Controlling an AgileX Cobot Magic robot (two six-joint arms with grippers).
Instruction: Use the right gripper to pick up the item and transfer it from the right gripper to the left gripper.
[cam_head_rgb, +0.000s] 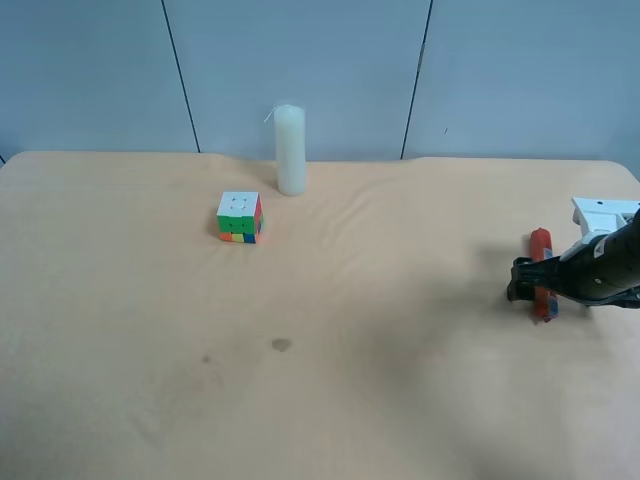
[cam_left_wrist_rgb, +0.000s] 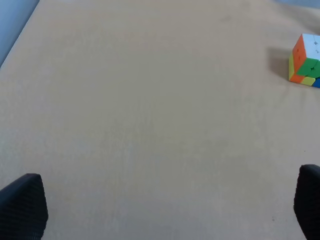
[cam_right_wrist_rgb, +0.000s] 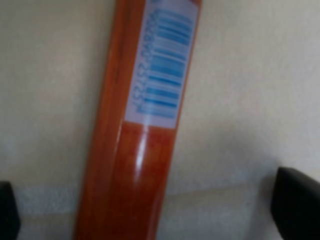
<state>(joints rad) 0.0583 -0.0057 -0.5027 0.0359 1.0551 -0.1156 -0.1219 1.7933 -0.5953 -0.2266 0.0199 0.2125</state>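
Observation:
The item (cam_head_rgb: 541, 244), a slim red stick with a blue-and-white barcode label, lies on the tan table near the exterior high view's right edge. My right gripper (cam_head_rgb: 538, 287), black with a white housing behind it, is lowered over the item's near half. In the right wrist view the item (cam_right_wrist_rgb: 131, 165) lies between the two black fingertips (cam_right_wrist_rgb: 298, 202), which stand wide apart and do not touch it; the right gripper (cam_right_wrist_rgb: 152, 207) is open. My left gripper (cam_left_wrist_rgb: 165, 205) hangs open over bare table. The left arm does not show in the exterior high view.
A multicoloured puzzle cube (cam_head_rgb: 240, 217) sits left of centre, also seen as the cube (cam_left_wrist_rgb: 305, 60) in the left wrist view. A white pillar candle (cam_head_rgb: 290, 150) stands upright behind it. A small dark stain (cam_head_rgb: 281, 345) marks the tablecloth. A blue-grey wall backs the table.

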